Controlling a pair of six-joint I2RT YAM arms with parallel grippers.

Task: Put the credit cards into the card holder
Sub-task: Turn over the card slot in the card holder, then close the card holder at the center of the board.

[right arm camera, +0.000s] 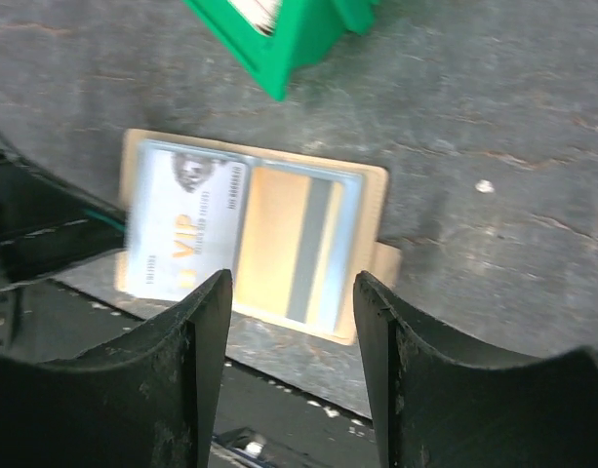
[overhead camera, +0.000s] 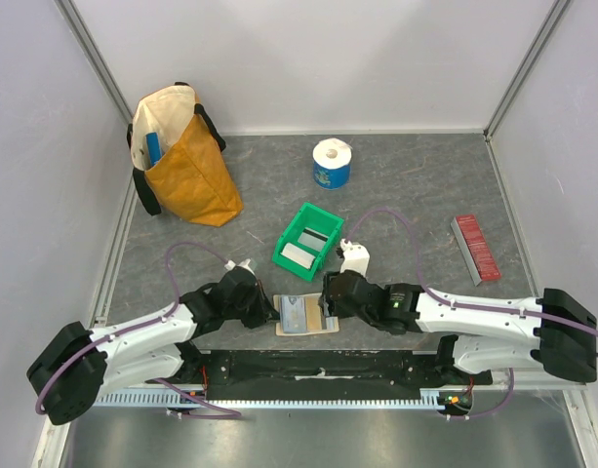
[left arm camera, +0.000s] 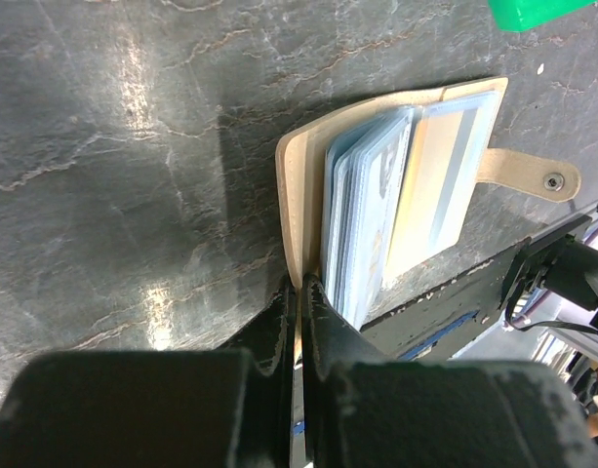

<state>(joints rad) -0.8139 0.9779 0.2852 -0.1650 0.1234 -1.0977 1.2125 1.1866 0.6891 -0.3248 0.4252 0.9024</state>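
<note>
Left arm (overhead camera: 142, 336) and right arm (overhead camera: 474, 314): white shells, black joints, bulky black shoulder housings. A thin lilac cable (overhead camera: 168, 268) loops along each. The right gripper (right arm camera: 291, 283) has black fingers (right arm camera: 196, 370), edges scuffed pale.

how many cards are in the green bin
2. A white card lies at the near end of the green bin, and a greyer card lies at its far end. Others may be hidden under them.
</note>
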